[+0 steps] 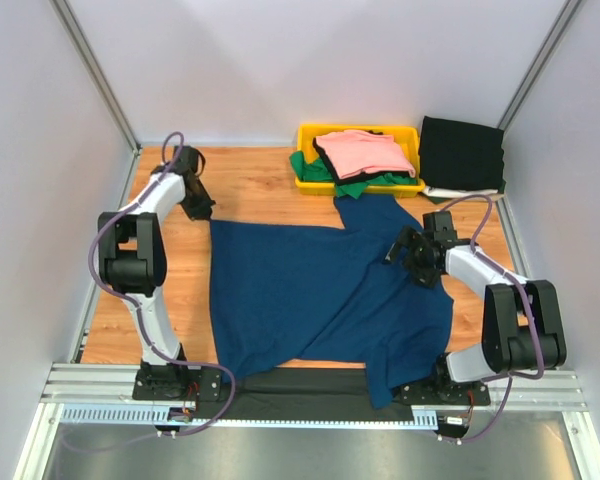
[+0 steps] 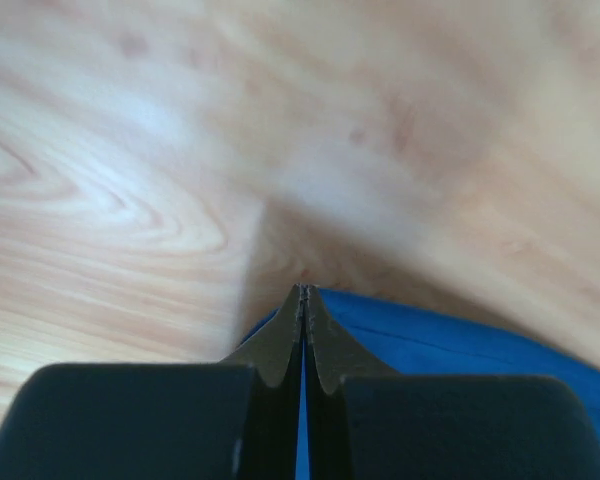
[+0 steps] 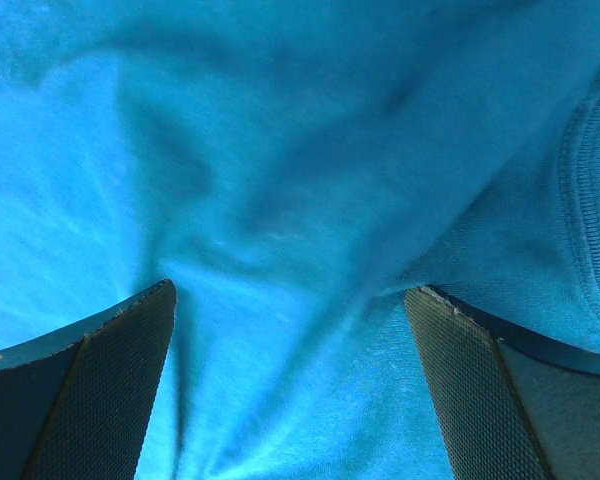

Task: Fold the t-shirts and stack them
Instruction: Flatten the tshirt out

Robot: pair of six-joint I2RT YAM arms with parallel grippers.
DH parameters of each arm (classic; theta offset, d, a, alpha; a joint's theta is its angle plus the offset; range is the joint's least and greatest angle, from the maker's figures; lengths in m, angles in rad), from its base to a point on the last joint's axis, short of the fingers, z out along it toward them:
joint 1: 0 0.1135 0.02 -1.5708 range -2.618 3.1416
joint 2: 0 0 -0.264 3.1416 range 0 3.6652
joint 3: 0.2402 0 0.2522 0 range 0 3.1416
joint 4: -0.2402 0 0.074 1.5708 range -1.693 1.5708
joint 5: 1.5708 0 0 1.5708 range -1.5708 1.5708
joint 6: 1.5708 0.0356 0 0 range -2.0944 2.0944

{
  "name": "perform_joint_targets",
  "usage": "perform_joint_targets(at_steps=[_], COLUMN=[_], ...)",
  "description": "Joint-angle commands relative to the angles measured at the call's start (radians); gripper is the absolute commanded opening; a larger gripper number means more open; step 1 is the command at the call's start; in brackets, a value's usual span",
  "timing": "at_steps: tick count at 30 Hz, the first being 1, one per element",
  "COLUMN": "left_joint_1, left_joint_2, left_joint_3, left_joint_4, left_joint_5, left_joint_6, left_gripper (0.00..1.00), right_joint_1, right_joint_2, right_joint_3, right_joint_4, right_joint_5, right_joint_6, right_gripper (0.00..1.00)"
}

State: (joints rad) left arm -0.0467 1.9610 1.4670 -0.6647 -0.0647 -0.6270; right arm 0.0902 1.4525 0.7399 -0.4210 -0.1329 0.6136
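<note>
Both fingers of the left end effector (image 2: 302, 292) are pinched together on a corner of the navy t-shirt (image 1: 310, 290), toward the tabletop's (image 1: 250, 185) far-left corner; the right end effector (image 3: 290, 292) gapes wide over the shirt's right side; a pink t-shirt (image 1: 365, 152) and a green t-shirt (image 1: 352, 186) lie in the yellow bin (image 1: 306, 130) at the far edge; a black t-shirt (image 1: 462, 152) sits in the far-right corner.

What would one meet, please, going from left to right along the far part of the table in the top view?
The left fingers, shut on the navy tee corner → yellow bin → black tee.
</note>
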Motion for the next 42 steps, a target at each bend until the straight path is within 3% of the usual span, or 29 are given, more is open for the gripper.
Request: perform_joint_targets(at_steps=[1,4,7,10,11,15,19,27,34,37,42], left_joint_1=[0.065,0.080,0.080,0.082,0.084,0.077,0.053,-0.080,-0.249,-0.320,-0.331], left_joint_2=[-0.018,0.091,0.171,0.164,0.173,0.101,-0.197,-0.644,-0.937,-1.002,-0.993], left_joint_3=[0.181,0.371,0.429,0.353,0.349,0.262,-0.056,-0.553,-0.801,-0.899,-0.998], left_joint_4=[-0.064,-0.153,-0.216,-0.155,-0.154,-0.138,-0.038,-0.038,-0.098,-0.089,0.063], left_joint_5=[0.017,0.057,0.094,0.112,0.126,0.155,0.108,0.095,0.109,0.106,0.178], left_joint_6=[0.019,0.046,0.053,0.055,0.056,0.035,0.006,-0.063,-0.230,-0.296,-0.274], left_gripper=[0.00,0.00,0.00,0.39,0.48,0.49,0.46,0.43,0.45,0.47,0.49], right_joint_1=[0.002,0.000,0.000,0.000,0.002,0.002,0.003,0.045,0.313,0.520,0.574], right_joint_2=[0.068,0.072,0.065,0.045,0.039,-0.033,-0.144,-0.438,-0.603,-0.606,-0.500], right_joint_3=[-0.040,-0.037,-0.039,-0.046,-0.048,-0.033,0.001,-0.042,-0.108,-0.126,-0.149], right_joint_4=[-0.025,-0.025,-0.030,-0.030,-0.033,-0.071,-0.128,-0.297,-0.462,-0.512,-0.428], right_joint_5=[0.038,0.035,0.035,0.032,0.030,0.018,0.056,0.186,0.292,0.349,0.354], right_joint_6=[-0.006,-0.006,-0.006,-0.008,-0.009,-0.026,-0.028,0.110,0.302,0.414,0.433], right_gripper=[1.00,1.00,1.00,1.00,1.00,1.00,1.00,1.00,1.00,1.00,1.00])
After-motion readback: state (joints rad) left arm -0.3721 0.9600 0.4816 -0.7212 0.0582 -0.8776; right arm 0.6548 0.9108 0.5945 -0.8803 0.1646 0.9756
